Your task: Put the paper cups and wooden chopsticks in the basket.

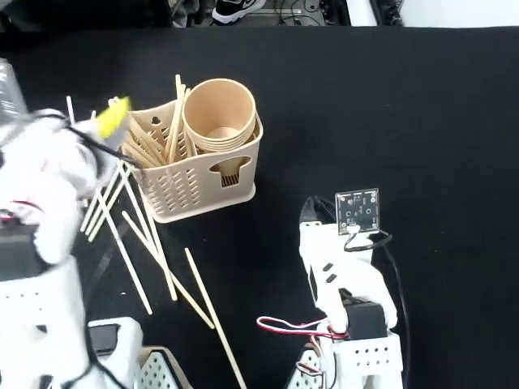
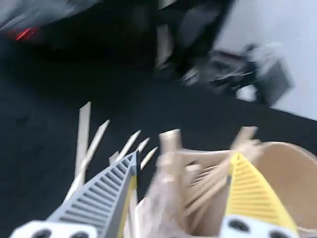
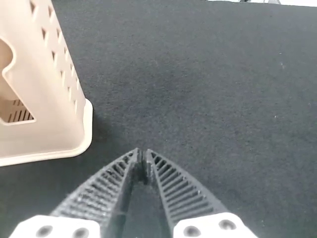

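Chopsticks (image 1: 154, 243): some in basket (image 1: 203, 190), between the spread, empty left fingers (image 2: 247, 191); the rest lie loose on the surface nearby. Cups (image 1: 220, 113) in basket. Right fingers (image 3: 171, 181) clenched, empty. Advice: grasp next stick mid-length.

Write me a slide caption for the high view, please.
Stacked paper cups and some chopsticks stand in the basket; loose chopsticks lie on the black table beside it.

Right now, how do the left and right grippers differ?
The left gripper is open; the right gripper is shut. The left gripper hangs over the chopsticks in the basket; the right gripper is over bare table beside the basket. Both have ribbed fingers.
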Action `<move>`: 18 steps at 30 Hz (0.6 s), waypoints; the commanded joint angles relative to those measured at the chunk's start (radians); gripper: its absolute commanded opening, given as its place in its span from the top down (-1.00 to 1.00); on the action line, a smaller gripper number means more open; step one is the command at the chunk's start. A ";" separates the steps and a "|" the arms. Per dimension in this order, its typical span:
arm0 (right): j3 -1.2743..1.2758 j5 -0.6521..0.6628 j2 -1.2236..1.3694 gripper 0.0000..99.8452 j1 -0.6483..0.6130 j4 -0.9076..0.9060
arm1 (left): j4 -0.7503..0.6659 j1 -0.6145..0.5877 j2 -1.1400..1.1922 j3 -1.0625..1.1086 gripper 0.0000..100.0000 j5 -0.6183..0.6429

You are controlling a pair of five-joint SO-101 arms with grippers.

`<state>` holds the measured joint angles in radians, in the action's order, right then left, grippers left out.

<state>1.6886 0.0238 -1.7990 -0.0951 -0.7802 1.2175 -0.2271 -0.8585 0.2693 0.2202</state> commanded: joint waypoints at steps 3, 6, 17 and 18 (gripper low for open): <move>-0.004 0.011 -0.071 0.96 0.012 -0.002 | 0.155 -0.249 0.316 -0.168 0.42 -0.015; -0.004 0.011 -0.071 0.96 0.012 -0.002 | 0.101 -0.282 0.517 -0.174 0.38 -0.146; -0.004 0.011 -0.071 0.96 0.012 -0.002 | 0.005 -0.285 1.188 -0.456 0.37 -0.425; -0.004 0.011 -0.071 0.96 0.012 -0.002 | 0.005 -0.285 1.241 -0.504 0.37 -0.425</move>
<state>1.6886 0.0238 -1.7990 -0.0951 -0.7802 1.2329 -0.4987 0.2079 -0.0407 -0.1864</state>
